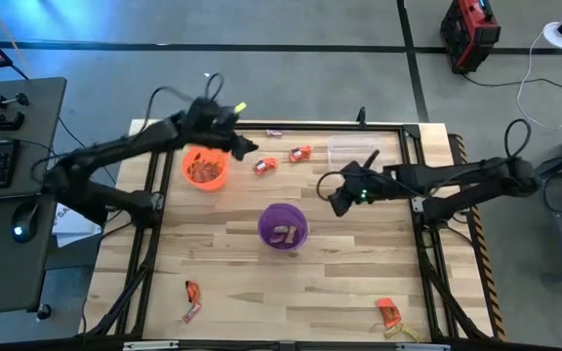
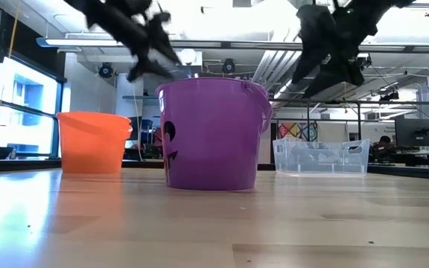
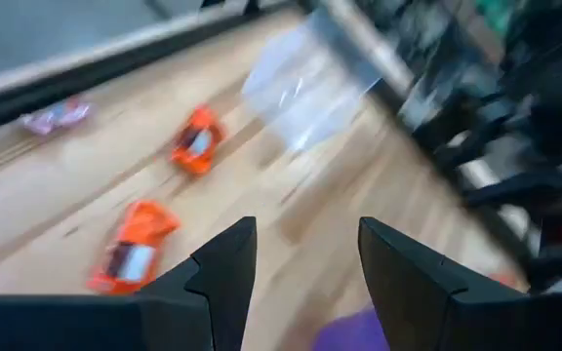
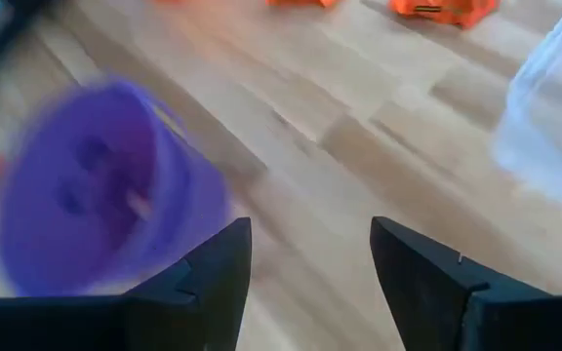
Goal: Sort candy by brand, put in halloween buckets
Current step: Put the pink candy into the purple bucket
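Observation:
The orange bucket [image 1: 205, 168] stands at the far left with orange-wrapped candy inside. The purple bucket [image 1: 283, 226] stands mid-table with a few sweets in it [image 4: 96, 185]. My left gripper [image 1: 247, 146] hovers open just right of the orange bucket, with nothing between its fingers [image 3: 305, 263]. Ahead of it, two orange candies [image 3: 195, 139] [image 3: 130, 255] and a pink one [image 3: 55, 115] lie on the wood. My right gripper [image 1: 340, 203] hangs open and holds nothing [image 4: 310, 263], right of the purple bucket and above the table.
A clear plastic tub [image 1: 351, 149] sits at the far right of the board, close to my right gripper. More candy lies near the front edge at the left [image 1: 192, 290] and at the right [image 1: 390, 312]. A black frame [image 1: 413, 175] borders the wooden board.

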Action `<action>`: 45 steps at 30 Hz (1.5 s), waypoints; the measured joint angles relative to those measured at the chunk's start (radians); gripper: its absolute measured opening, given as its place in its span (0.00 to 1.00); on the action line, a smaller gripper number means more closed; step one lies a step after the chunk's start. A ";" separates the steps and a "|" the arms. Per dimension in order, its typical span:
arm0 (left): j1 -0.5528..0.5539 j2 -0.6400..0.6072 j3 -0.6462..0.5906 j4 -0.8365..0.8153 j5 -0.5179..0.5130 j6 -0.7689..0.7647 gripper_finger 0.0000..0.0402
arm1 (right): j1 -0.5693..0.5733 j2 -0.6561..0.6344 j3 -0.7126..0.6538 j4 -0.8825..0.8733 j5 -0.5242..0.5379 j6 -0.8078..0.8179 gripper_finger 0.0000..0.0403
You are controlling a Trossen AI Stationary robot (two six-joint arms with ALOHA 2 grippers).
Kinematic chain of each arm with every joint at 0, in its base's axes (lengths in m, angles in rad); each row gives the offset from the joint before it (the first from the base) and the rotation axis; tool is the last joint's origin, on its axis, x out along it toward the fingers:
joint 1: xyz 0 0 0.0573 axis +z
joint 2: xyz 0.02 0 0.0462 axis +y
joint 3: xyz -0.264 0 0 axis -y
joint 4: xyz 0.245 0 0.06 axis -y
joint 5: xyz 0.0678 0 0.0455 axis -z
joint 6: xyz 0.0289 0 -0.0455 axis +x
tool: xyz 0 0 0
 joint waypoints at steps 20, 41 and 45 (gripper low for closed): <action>0.255 0.849 0.590 -0.265 -0.097 0.191 0.43 | 0.006 -0.015 -0.069 0.255 0.035 0.262 0.51; 0.236 0.967 0.594 -0.119 -0.122 -0.026 0.41 | 0.006 -0.014 -0.068 0.254 0.108 0.258 0.51; 0.235 0.968 0.593 -0.121 -0.122 -0.005 0.30 | 0.006 -0.014 -0.068 0.254 0.114 0.258 0.51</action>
